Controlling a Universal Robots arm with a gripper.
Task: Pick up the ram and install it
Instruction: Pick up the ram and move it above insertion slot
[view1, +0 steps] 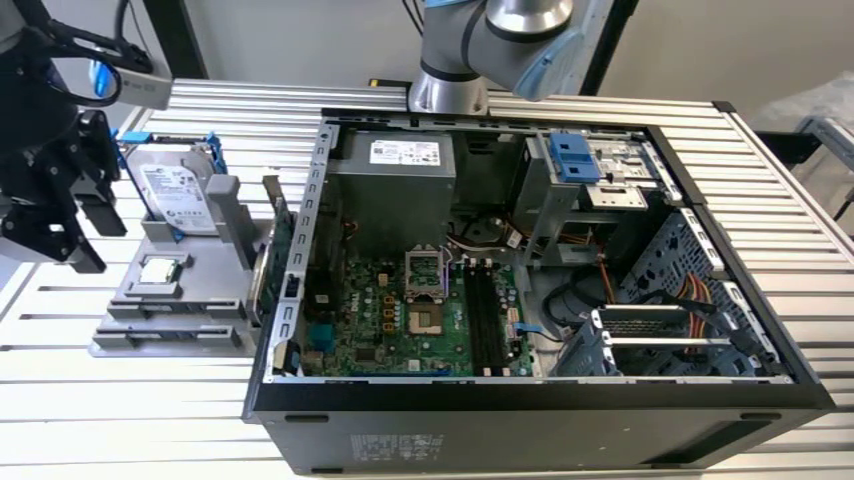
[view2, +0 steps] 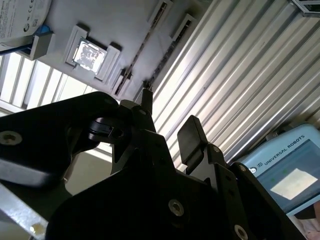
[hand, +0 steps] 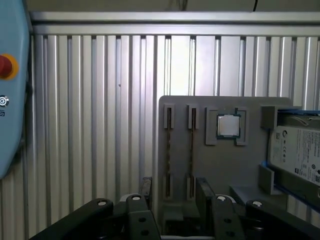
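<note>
Hovering gripper, jaws apart, near ram.

**Fingers apart beside the grey holder**

My gripper has its fingers spread, with nothing between them. Past them the grey holder carries a processor chip in its pocket, on the slatted table.

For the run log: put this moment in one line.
phase: pre-pick | gripper: open, empty, by holder | ram: in holder slot
</note>
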